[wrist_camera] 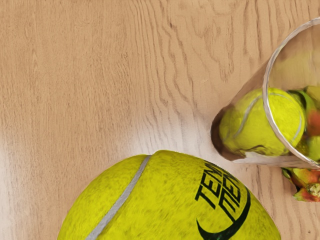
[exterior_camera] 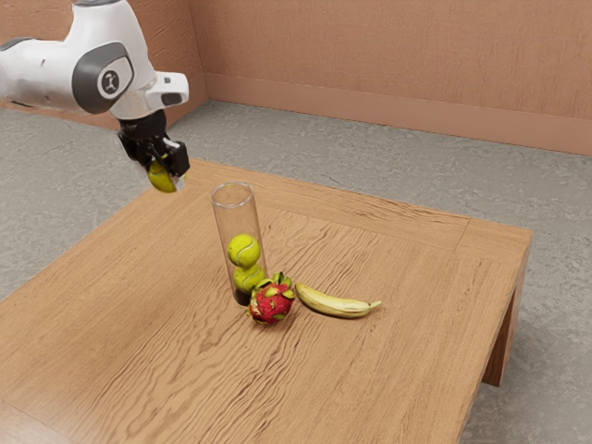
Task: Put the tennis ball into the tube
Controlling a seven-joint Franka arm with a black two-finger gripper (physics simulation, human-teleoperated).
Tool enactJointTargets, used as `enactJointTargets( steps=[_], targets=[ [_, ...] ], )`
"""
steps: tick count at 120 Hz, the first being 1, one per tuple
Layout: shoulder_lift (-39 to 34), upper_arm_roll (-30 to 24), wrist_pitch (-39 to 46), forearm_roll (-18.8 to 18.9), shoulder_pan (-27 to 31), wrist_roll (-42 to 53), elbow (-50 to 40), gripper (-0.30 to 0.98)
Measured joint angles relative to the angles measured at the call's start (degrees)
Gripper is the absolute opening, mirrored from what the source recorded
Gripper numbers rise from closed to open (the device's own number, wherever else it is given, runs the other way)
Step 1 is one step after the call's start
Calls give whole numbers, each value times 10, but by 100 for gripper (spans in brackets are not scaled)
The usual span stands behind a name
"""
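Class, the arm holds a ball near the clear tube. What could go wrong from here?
The held ball is beside the tube's mouth, not over it; released now, it would probably miss and might roll off the table. The tube is tall and narrow, so a bump could tip it.

Black letters (wrist_camera: 212,187) starting with "TE" are showing on the tennis ball (wrist_camera: 150,205), bottom middle of the wrist view.

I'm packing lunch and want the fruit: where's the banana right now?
In the exterior view, the banana lies on the tabletop, just to the view's right of the red dragon fruit.
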Motion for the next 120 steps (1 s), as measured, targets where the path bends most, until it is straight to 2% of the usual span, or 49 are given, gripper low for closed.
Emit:
enactJointTargets(
  steps=[31, 50, 70, 103, 120],
  targets=[
    [48, -50, -26, 8, 22, -38, 66, 35],
    [65, -75, -31, 16, 9, -62, 86, 35],
    [86, -80, -34, 20, -3, -84, 106, 37],
    [104, -76, -37, 10, -6, -106, 120, 59],
    [67, -100, -60, 2, -3, -100, 118, 64]
  ],
)
